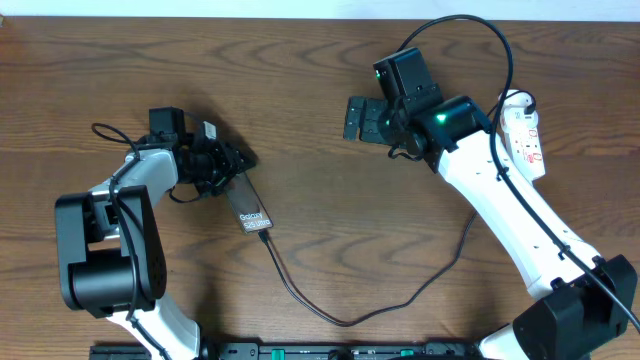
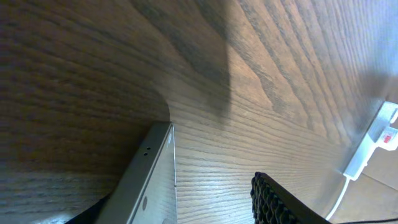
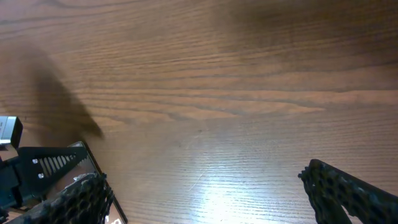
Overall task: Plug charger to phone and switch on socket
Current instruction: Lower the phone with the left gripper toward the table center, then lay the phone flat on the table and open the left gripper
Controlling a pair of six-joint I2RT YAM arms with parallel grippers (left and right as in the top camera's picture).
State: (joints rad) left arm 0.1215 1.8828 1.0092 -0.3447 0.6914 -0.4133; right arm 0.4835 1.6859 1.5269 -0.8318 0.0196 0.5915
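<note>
Left tool (image 1: pixel 235 165) spread around phone (image 1: pixel 250 205) marked "Galaxy S25 Ultra"; right tool (image 1: pixel 353 117) spread wide.

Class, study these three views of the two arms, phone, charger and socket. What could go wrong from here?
1. The left hand straddles the phone at its upper end; withdrawing could drag it and tug the charger tip at its lower end.
2. The right hand points away from the socket; swinging back toward it could knock it aside.

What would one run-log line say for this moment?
left fingers: open at far end of phone | right fingers: open, holding nothing | charger: tip at phone's near end | socket: no arm on it
</note>
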